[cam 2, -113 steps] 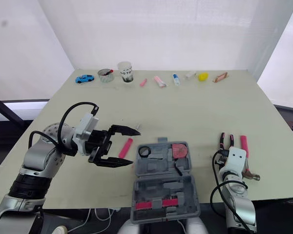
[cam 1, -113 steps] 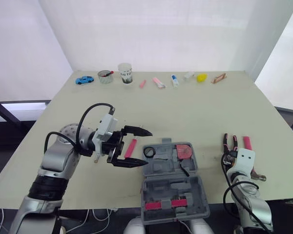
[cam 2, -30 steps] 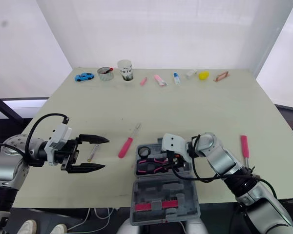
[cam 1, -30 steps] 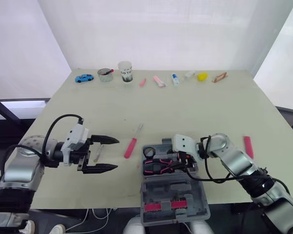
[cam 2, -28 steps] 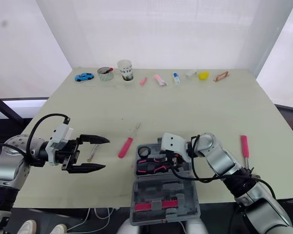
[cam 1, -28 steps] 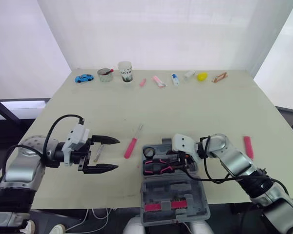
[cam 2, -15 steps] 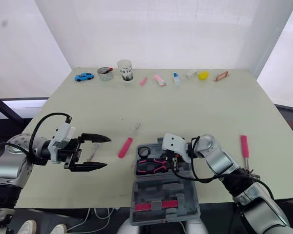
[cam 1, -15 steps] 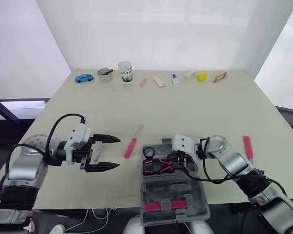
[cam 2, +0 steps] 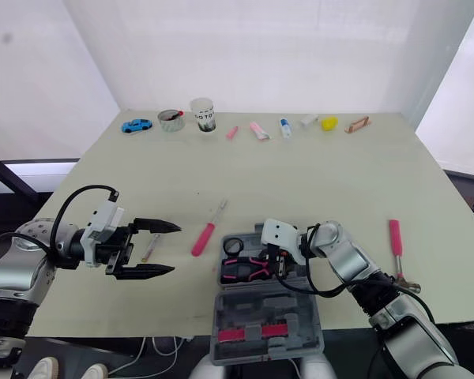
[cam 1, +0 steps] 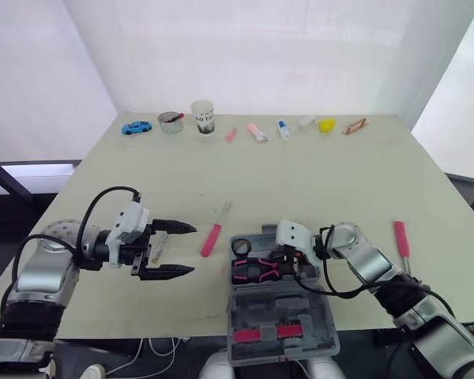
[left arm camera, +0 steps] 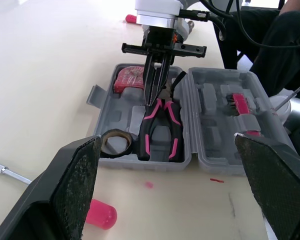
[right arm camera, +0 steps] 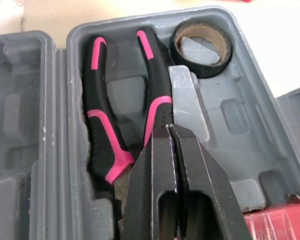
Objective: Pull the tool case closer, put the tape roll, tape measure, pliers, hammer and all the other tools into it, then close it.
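Jaws of left gripper point(cam 1: 191, 249) are spread wide, nothing held, w/ a small metal tool point(cam 1: 156, 246) lying on the table point(cam 1: 316, 181) between them. Just right, a pink-handled screwdriver point(cam 1: 213, 235) lies outside the tool case point(cam 1: 276, 304), which is open at the near edge. Tape roll point(cam 1: 241, 247), pliers point(cam 1: 257, 270) and tape measure point(left arm camera: 129, 79) are stowed inside. Jaws of right gripper point(right arm camera: 168, 130) are pressed together, nothing seen btwn them, tips at the pliers' pivot. Far right, a pink-handled tool point(cam 1: 400, 237), prob. the hammer, is well apart. Risk: pliers could be snagged and dragged out on withdrawal, and a half-seated tool would block the lid.

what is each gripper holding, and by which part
Left gripper open, holding nothing. Right gripper shut at the pliers' head end; actual grip cannot be told.
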Robot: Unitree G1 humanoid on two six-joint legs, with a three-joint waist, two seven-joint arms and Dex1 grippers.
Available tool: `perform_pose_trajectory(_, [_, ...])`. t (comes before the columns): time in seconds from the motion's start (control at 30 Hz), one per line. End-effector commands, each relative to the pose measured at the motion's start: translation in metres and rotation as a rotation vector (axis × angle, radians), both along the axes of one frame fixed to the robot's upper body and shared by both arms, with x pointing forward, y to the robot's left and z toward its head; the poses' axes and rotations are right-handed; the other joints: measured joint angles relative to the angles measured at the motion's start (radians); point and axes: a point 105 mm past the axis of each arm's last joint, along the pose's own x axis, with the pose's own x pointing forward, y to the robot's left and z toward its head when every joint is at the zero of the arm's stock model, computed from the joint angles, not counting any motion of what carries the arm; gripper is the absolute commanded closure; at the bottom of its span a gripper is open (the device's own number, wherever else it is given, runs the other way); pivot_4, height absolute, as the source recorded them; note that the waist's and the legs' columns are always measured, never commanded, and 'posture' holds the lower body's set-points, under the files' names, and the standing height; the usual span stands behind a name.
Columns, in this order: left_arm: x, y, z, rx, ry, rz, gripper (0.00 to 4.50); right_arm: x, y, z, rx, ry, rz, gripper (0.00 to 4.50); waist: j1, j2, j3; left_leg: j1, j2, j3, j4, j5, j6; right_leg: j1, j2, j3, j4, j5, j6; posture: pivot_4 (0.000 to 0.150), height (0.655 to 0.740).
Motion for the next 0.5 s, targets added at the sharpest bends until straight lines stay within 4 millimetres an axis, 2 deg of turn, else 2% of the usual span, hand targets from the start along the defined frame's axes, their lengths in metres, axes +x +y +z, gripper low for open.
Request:
perform_pose_trajectory(0.03, [-0.004, 0.002, 0.004, 0.007, -0.016, -0.038, 0.0, -0.031, -0.04, -0.078, -0.294, 0.175, 0.006, 4.46, 0.0, 0.0, -0.005, 0.0, 0.0, 0.0, 0.0, 0.0, 0.0, 0.0, 0.0, 0.0, 0.0, 0.0, 0.0, 0.15, 0.74])
perform_pose_trajectory(0.23, [-0.004, 0.002, 0.003, 0.006, -0.011, -0.033, 0.0, -0.038, -0.052, -0.106, -0.371, 0.197, -0.012, 4.46, 0.003, -0.001, -0.025, 0.009, 0.0, 0.0, 0.0, 0.0, 0.0, 0.007, 0.0, 0.0, -0.001, -0.002, -0.003, 0.15, 0.74])
perform_pose_trajectory(0.33, [-0.003, 0.003, 0.002, 0.005, -0.008, -0.031, 0.0, -0.038, -0.057, -0.118, -0.437, 0.161, 0.005, 4.46, 0.004, -0.003, -0.034, 0.021, 0.0, 0.0, 0.0, 0.0, 0.0, 0.02, -0.001, -0.001, -0.002, -0.006, -0.001, 0.15, 0.74])
perform_pose_trajectory(0.43, [-0.001, 0.004, 0.004, 0.001, -0.017, -0.021, 0.0, -0.036, -0.044, -0.115, -0.385, 0.153, 0.001, 4.46, 0.003, -0.002, -0.04, 0.036, 0.001, -0.001, 0.0, -0.002, -0.004, 0.031, -0.006, 0.0, -0.003, -0.006, 0.0, 0.15, 0.74])
perform_pose_trajectory(0.5, [0.0, 0.005, 0.003, -0.003, -0.012, -0.004, 0.0, -0.032, -0.035, -0.108, -0.323, 0.142, -0.017, 4.46, 0.0, -0.002, -0.043, 0.038, 0.003, -0.002, -0.001, -0.003, -0.006, 0.032, -0.009, 0.0, -0.003, -0.006, 0.0, 0.15, 0.74])
